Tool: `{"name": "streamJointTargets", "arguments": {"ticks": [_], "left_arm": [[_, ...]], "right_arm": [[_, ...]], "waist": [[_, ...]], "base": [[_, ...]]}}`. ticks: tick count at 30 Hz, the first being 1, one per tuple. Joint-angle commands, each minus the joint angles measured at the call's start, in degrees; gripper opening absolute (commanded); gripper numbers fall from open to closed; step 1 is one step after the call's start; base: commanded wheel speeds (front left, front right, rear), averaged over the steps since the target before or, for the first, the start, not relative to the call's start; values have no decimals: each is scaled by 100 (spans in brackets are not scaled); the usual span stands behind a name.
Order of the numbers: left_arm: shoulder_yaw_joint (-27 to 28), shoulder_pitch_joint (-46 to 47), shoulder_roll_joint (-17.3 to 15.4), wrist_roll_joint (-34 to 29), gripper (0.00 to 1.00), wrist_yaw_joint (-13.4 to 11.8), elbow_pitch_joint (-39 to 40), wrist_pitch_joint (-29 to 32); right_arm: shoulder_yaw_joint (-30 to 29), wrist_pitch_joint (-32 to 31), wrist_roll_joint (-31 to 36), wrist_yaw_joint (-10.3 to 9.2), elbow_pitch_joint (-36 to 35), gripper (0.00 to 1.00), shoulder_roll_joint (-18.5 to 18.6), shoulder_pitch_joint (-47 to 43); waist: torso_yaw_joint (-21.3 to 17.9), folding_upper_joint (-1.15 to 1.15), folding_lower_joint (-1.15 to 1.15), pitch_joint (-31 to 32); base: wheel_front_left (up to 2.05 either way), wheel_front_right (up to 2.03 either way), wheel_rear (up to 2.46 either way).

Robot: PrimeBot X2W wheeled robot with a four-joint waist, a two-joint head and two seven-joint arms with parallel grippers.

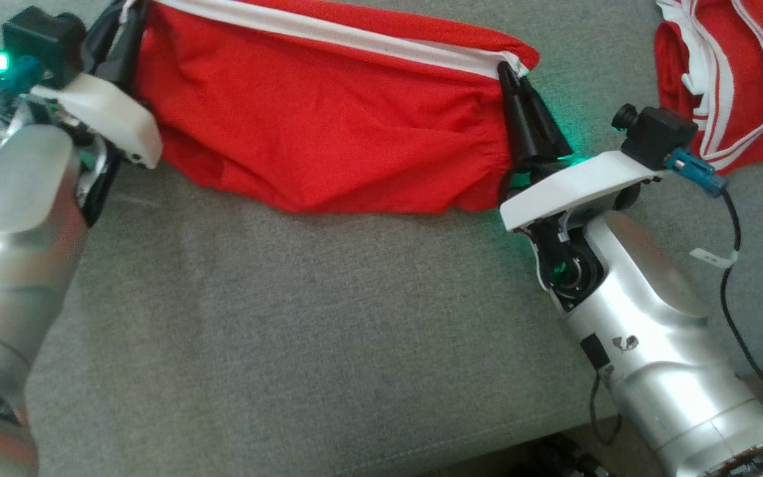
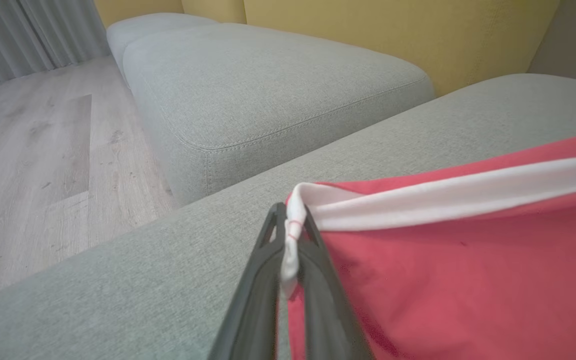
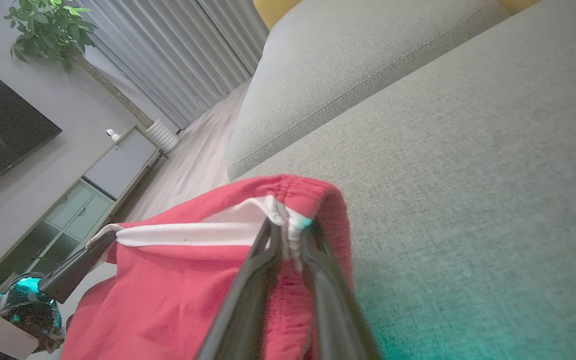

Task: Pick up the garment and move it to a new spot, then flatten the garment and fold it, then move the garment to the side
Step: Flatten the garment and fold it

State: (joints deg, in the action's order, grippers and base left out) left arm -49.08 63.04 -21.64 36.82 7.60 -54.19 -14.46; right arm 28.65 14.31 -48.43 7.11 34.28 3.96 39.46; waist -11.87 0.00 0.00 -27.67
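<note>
A red garment (image 1: pixel 328 119) with a white stripe along its top edge hangs stretched between my two grippers, its lower part resting on the grey sofa cushion (image 1: pixel 289 318). My left gripper (image 1: pixel 131 13) is shut on the garment's left corner. In the left wrist view, the white edge of the garment (image 2: pixel 468 260) sits pinched between the fingertips of the left gripper (image 2: pixel 290 217). My right gripper (image 1: pixel 508 71) grips the right corner by the gathered waistband. The right wrist view shows the garment (image 3: pixel 168 280) with its white hem caught between the right gripper's (image 3: pixel 288 227) tips.
A second red garment (image 1: pixel 726 79) with white stripes lies crumpled at the cushion's far right. The cushion's front edge runs along the bottom right of the head view. Another grey cushion (image 2: pixel 268 85) adjoins on the left, with wooden floor (image 2: pixel 33 150) beyond it.
</note>
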Motion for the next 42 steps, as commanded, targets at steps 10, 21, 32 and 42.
{"name": "streamJointTargets", "arguments": {"ticks": [10,21,32,42], "left_arm": [[613,-269,70,73,100,-133,198,-52],[1658,-1260,546,-230,100,-536,365,-53],[1895,-1295,807,-466,100,-288,-586,-49],[1689,-1512,1242,-377,0,-140,-1493,184]], "right_arm": [[-1035,68,1636,37,-656,100,-108,-602],[-2126,68,3029,37,-1466,100,-108,-1582],[-2228,69,3002,37,-1469,100,-108,-1827],[-2398,69,2992,37,-1301,100,-108,-1987]], "waist": [[190,0,0,281],[203,0,0,484],[30,0,0,462],[233,0,0,938]], "base": [[0,0,0],[0,0,0],[0,0,0],[0,0,0]]}}
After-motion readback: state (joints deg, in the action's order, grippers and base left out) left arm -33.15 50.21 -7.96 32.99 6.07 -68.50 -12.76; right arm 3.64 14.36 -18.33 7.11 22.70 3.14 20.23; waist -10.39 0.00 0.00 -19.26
